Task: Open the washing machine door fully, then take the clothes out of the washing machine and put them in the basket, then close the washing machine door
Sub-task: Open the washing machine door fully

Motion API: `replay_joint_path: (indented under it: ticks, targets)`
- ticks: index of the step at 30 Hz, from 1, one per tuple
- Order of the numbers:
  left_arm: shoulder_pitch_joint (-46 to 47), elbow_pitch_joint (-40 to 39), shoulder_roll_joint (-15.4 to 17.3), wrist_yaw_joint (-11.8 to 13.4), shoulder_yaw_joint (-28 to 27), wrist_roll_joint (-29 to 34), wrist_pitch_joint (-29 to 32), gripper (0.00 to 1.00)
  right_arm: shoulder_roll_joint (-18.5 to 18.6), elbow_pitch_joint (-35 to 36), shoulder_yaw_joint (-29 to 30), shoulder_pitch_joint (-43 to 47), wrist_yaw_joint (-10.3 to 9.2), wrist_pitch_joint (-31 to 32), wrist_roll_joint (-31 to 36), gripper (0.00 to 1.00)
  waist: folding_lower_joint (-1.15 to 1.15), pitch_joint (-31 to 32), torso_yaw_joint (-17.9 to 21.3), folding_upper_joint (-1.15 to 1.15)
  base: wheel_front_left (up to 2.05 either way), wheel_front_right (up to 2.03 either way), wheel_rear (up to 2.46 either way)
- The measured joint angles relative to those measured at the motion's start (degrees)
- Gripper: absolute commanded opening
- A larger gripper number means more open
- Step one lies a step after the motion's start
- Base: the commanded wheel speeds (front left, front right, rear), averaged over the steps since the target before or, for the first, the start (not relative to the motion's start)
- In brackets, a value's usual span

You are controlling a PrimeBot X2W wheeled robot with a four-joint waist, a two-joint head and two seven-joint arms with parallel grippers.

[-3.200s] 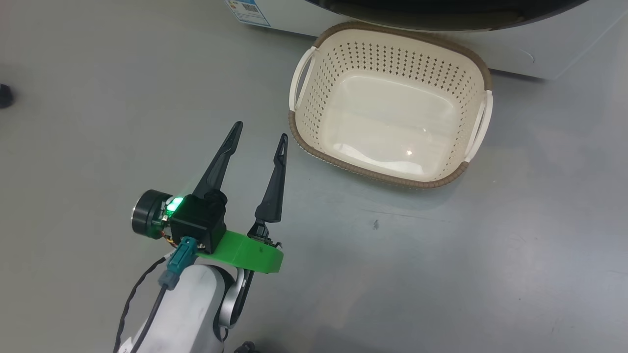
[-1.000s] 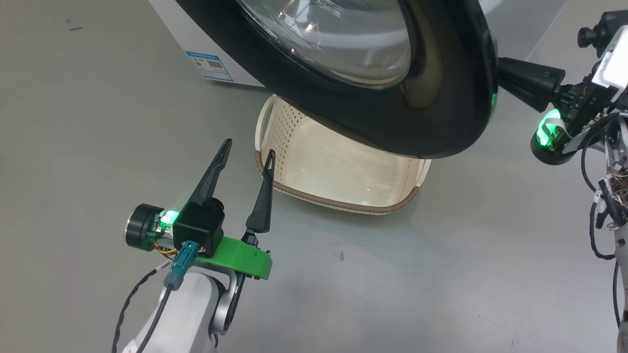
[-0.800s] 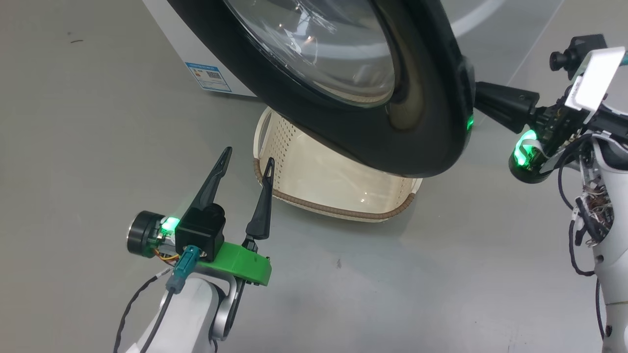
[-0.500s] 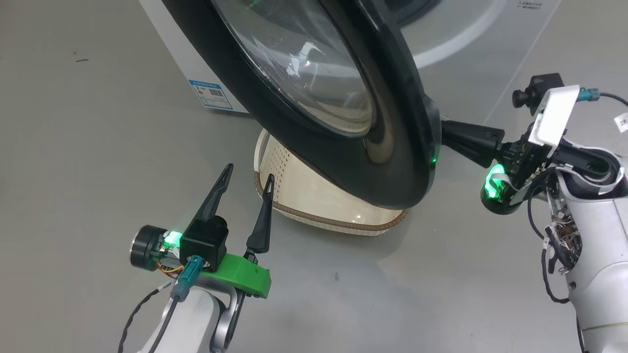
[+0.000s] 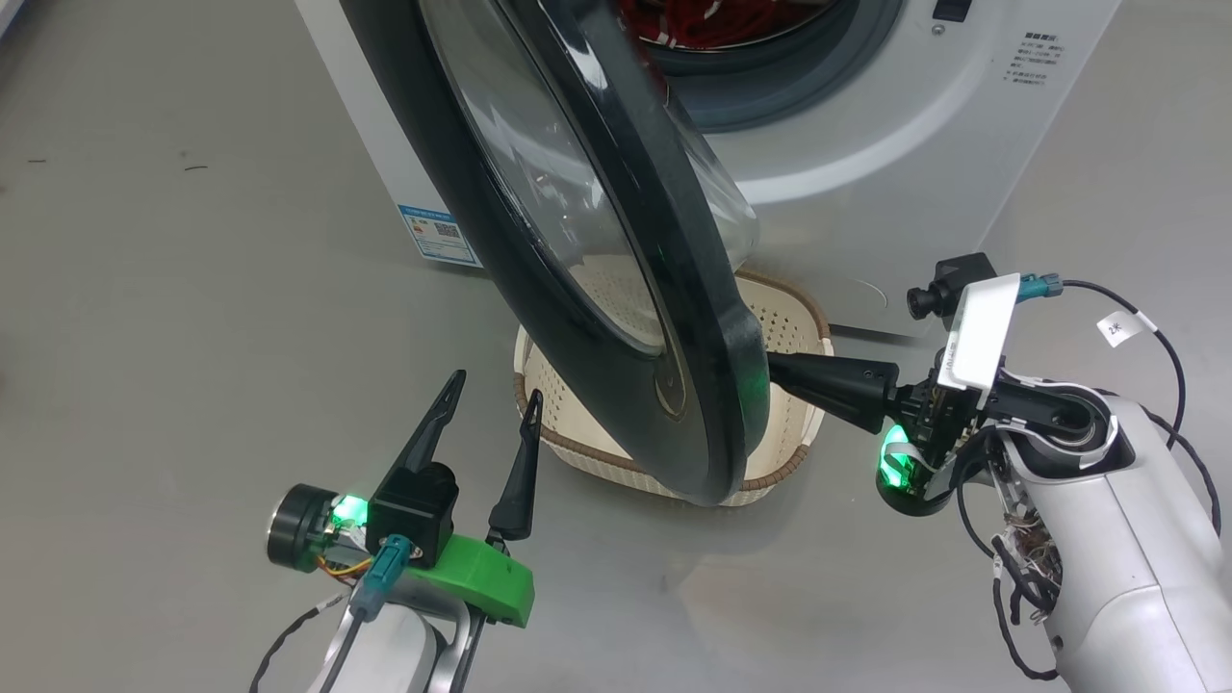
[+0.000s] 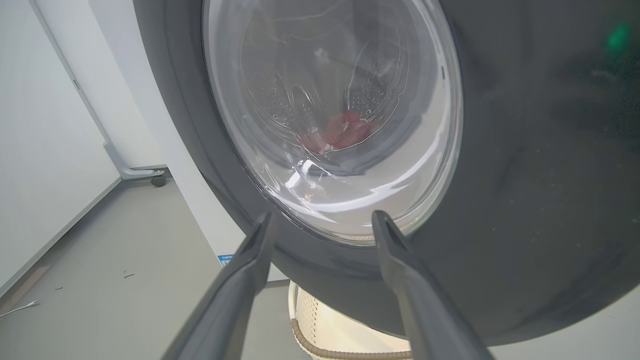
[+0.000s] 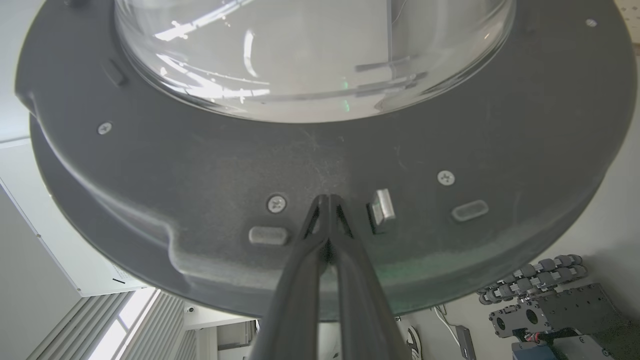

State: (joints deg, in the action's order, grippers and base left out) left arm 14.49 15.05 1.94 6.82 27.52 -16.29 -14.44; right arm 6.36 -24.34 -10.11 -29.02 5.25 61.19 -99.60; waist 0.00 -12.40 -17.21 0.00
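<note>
The right gripper [image 5: 773,370] is reaching in from the right of the head view. Its two dark fingers are clenched together with nothing between them, and its tips are pressing against the matte inner face of the washing machine door [image 5: 712,327]. In the right wrist view those tips are meeting the door at centre frame, between a screw [image 7: 276,203] on their left and a small metal latch tab [image 7: 382,207] just to their right, below the bulging glass bowl [image 7: 310,50].

At lower left of the head view the left gripper [image 5: 496,385] is hovering released, fingers spread wide and holding nothing. It is pointing up the frame at the door's glossy outer face and is apart from it.

The door is standing partly open, nearly edge-on to the head camera, and is slanting across the upper centre of the frame. The cream basket [image 5: 597,467] is sitting on the grey floor [image 5: 192,289] beneath it and is partly hidden by it. It is in front of the white washing machine [image 5: 866,164], whose blue label [image 5: 438,231] is showing at centre left.

The red clothes [image 5: 703,19] are lying inside the drum at top centre. In the left wrist view they are appearing as a red blur through the door's glass.
</note>
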Motion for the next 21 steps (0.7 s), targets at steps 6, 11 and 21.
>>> replay_joint_path:
  ticks: [6,11,21]
  targets:
    - [-0.7,0.2,0.0,0.0,0.4,0.0,0.0,1.00,-0.7,0.8,-1.3,1.5,0.23,-0.5,0.7,0.00,0.00,1.2,-1.0,0.00,0.00,0.00,0.00]
    - [-0.7,0.2,0.0,0.0,0.5,0.0,0.0,1.00,-1.1,1.3,-2.2,2.5,0.24,-0.7,0.8,0.00,0.00,1.7,-2.1,0.00,0.00,0.00,0.00]
    - [-1.2,0.3,0.1,0.0,0.3,0.0,0.0,1.00,-1.9,1.6,-5.4,4.3,0.34,-1.0,1.4,0.00,0.00,2.8,-4.0,0.00,0.00,0.00,0.00]
